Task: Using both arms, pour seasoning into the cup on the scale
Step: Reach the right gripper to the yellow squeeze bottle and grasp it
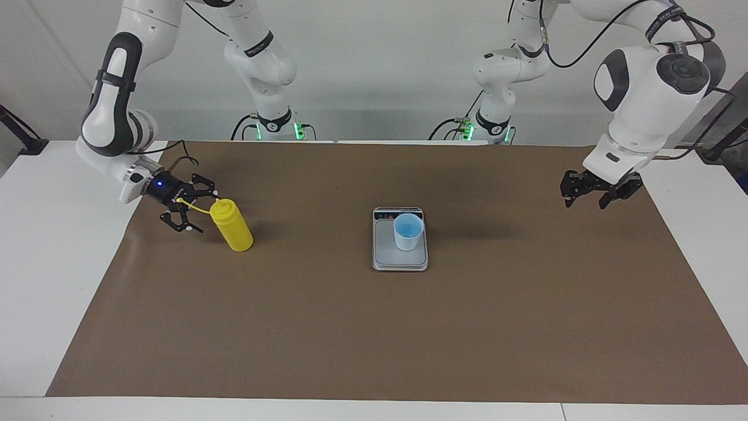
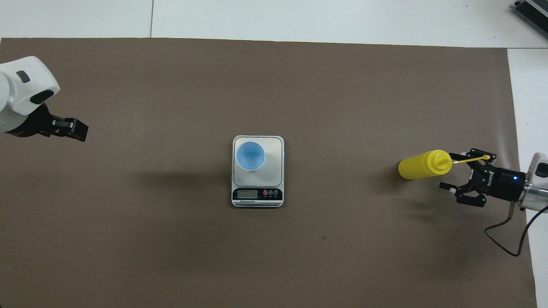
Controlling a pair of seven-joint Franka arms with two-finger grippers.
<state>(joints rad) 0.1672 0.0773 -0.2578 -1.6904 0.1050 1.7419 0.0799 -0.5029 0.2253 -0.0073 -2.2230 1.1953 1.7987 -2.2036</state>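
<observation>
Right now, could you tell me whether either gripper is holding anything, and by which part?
Nothing is held. The right gripper is open beside the yellow bottle, near its cap strap; the left gripper is open over bare mat.

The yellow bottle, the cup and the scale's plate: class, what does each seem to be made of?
Yellow bottle: probably soft plastic, matt, with a thin bendy cap strap. Cup: likely thin plastic, pale blue, smooth, evenly coloured. Scale plate: grey with a dull sheen, metal or plastic; the look leaves it open.

Matt brown paper mat (image 1: 374, 327); yellow bottle (image 1: 232, 225) (smooth plastic); plastic cup (image 1: 407, 231).
</observation>
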